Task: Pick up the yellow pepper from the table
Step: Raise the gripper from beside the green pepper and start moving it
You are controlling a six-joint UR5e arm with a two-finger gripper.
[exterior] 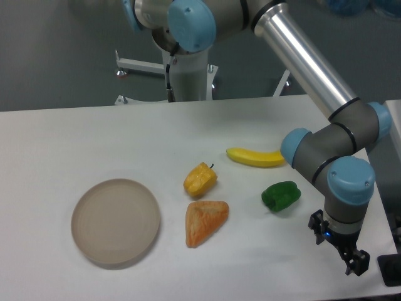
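Fingers (341, 249) hang well right of yellow pepper (200, 179).

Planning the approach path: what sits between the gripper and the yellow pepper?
In the fixed camera view, the green pepper lies on the table roughly between the gripper and the yellow pepper. The orange wedge sits just below that line.

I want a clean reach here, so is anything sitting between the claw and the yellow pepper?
Yes. The green pepper sits on the table roughly on the line from the claw, at the lower right, to the yellow pepper. The orange wedge lies just in front of the yellow pepper, the banana behind and right. From above, nothing covers it.
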